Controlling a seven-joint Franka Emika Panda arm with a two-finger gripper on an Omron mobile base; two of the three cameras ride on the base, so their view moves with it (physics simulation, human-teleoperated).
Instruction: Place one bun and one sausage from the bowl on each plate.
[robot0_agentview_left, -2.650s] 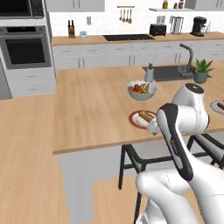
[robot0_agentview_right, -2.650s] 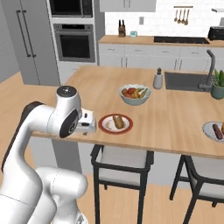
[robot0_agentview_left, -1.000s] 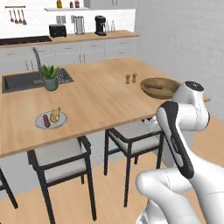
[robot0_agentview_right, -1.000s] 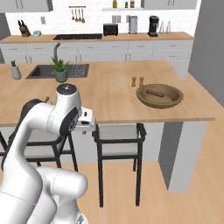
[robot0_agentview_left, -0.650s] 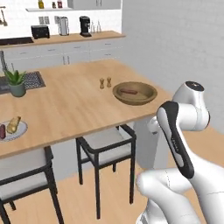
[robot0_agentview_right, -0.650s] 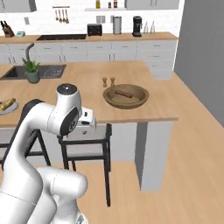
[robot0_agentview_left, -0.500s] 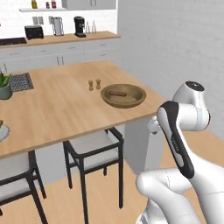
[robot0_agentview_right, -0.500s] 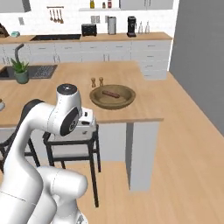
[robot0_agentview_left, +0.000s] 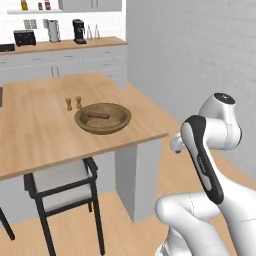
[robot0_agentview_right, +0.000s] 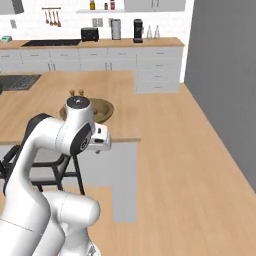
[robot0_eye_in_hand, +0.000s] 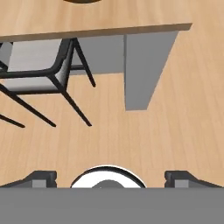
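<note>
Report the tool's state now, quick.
Tool: open, fingertips far apart, nothing between them; it hangs over the floor, short of the bowl.

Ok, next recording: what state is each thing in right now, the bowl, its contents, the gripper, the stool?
bowl: upright on the island counter, near its corner.
sausage: lying inside the bowl; no bun visible in it.
gripper: open, empty, above the floor.
shakers: two, upright behind the bowl.
stool: tucked under the counter.
</note>
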